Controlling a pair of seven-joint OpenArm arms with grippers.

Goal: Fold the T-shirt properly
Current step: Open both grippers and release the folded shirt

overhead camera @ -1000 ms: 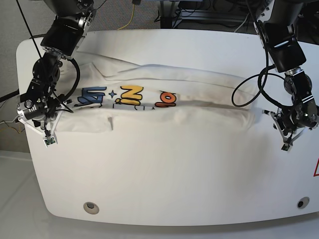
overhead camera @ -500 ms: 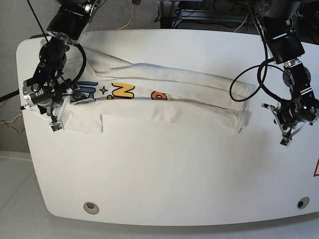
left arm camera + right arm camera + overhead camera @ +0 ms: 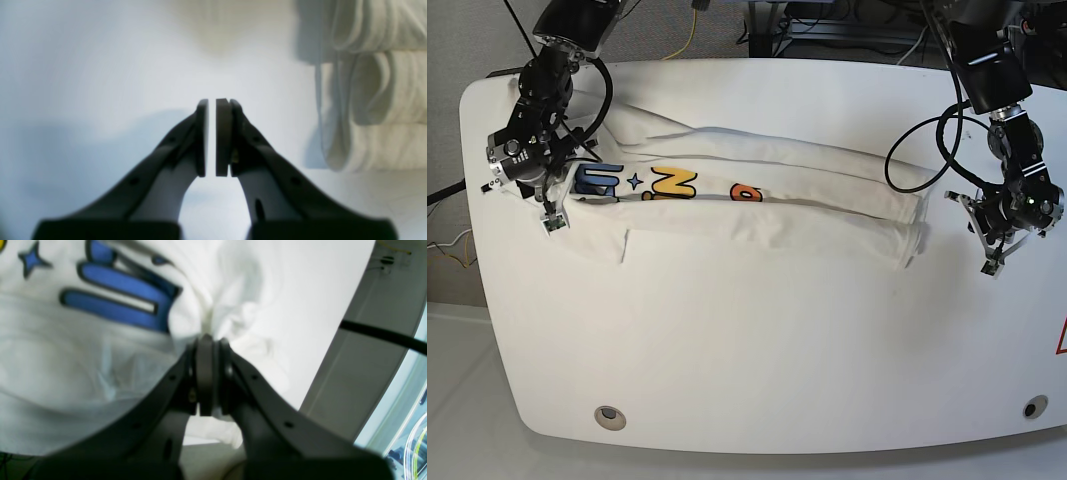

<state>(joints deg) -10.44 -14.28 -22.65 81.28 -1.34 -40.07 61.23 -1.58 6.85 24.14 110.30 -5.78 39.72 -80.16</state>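
Shirt end carried inward.
Right jaws gripped shirt, dragged toward 1 o'clock; left jaws nearly closed, empty; fold unfinished.

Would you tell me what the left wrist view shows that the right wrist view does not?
Only the left wrist view shows the left gripper, shut on nothing above the bare table, beside the T-shirt and its plain folded end. Only the right wrist view shows the right gripper shut on the shirt's cloth, and its blue print. Both show white shirt fabric.
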